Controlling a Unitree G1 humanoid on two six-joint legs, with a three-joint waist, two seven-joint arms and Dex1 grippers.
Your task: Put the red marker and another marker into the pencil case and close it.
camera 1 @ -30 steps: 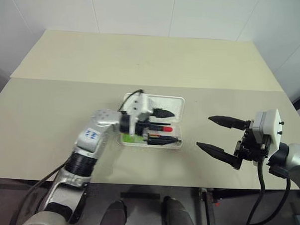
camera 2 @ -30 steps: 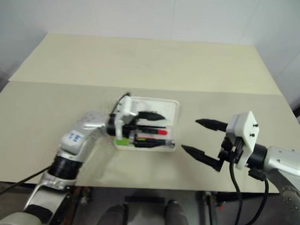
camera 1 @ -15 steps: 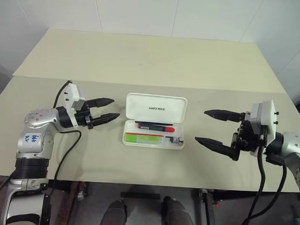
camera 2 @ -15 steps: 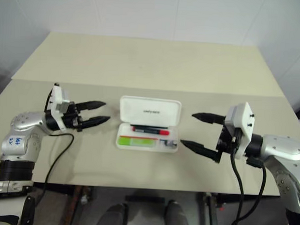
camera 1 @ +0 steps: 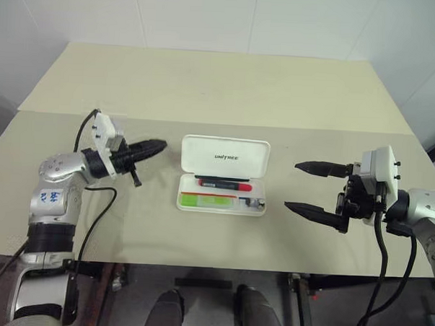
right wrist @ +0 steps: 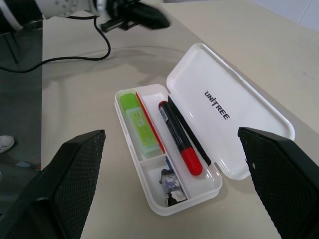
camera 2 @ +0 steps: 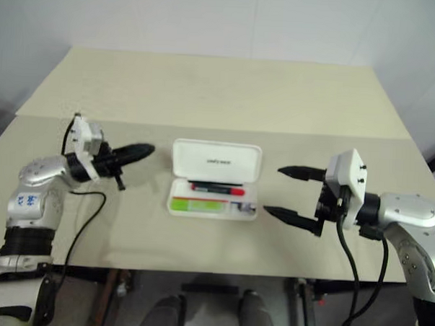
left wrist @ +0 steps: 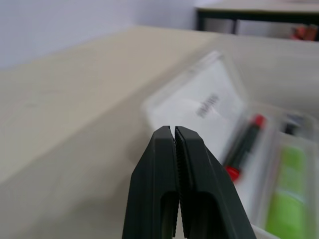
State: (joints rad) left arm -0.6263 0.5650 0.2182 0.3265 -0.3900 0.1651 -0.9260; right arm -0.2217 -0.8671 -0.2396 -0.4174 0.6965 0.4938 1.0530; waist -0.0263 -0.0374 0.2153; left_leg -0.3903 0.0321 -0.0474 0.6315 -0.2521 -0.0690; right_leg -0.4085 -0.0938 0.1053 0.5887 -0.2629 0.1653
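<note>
The white rounded hard-plastic pencil case (camera 1: 223, 175) lies open at the middle of the cream table (camera 1: 206, 83), its hinged lid folded flat toward twelve o'clock with the dark lettering facing up. In the tray, the slim black-barrelled red marker with the red cap (right wrist: 180, 139) lies in the long compartment next to the lid. The short lime-green highlighter (right wrist: 137, 121) lies in the compartment on the six o'clock side, and small dark bits sit in the little end pocket. Both pens are in, so closing the lid is the step left.

The left gripper (camera 1: 147, 148) hangs at nine o'clock of the case, apart from it, its black fingers pressed fully together and holding nothing. The right gripper (camera 1: 312, 188) waits at three o'clock, its two fingers spread wide and empty, pointing at the case.

The main risk is the case sliding. The light shell rests loose on a smooth top, and a push on the lid from one side could skate it away rather than swing the hinge. The marker's cap may also ride high and stop the lid from latching. A wide-open finger could catch the tray rim and tip the pens out.
</note>
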